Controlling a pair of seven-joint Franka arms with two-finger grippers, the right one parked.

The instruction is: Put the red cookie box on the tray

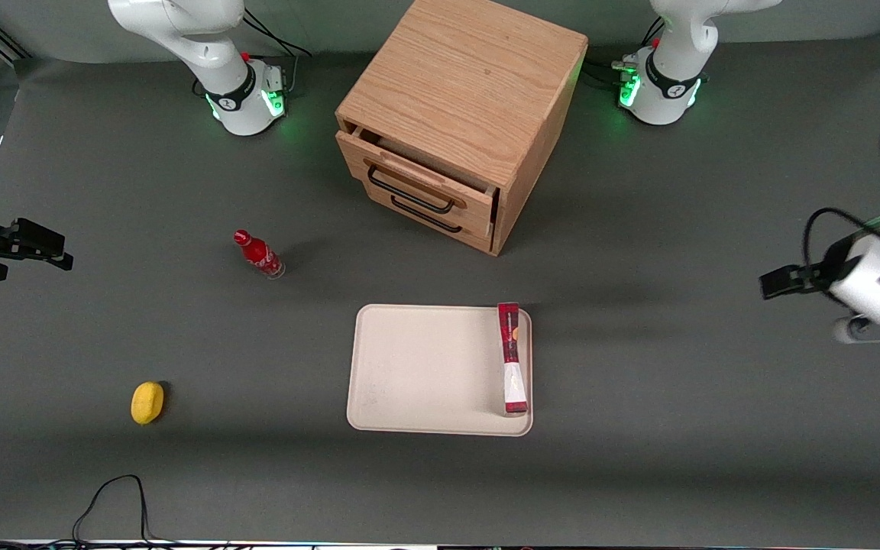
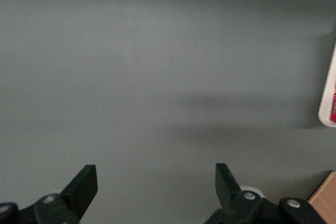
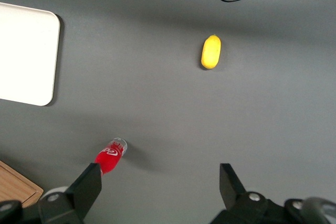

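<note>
red cookie box (image 1: 511, 357) on tray (image 1: 425, 367) — front view, and a sliver in left wrist view | gripper (image 2: 156, 187) wide open, empty, over bare table

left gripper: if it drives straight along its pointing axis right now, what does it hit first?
Probably only the bare grey table. The open left gripper points at nothing else. The tray with the red cookie box lies off to one side, out of line.

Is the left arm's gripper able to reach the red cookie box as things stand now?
Probably yes. The gripper hangs open above bare table toward the working arm's end, and the red cookie box stands on edge on the tray with nothing between them.
</note>
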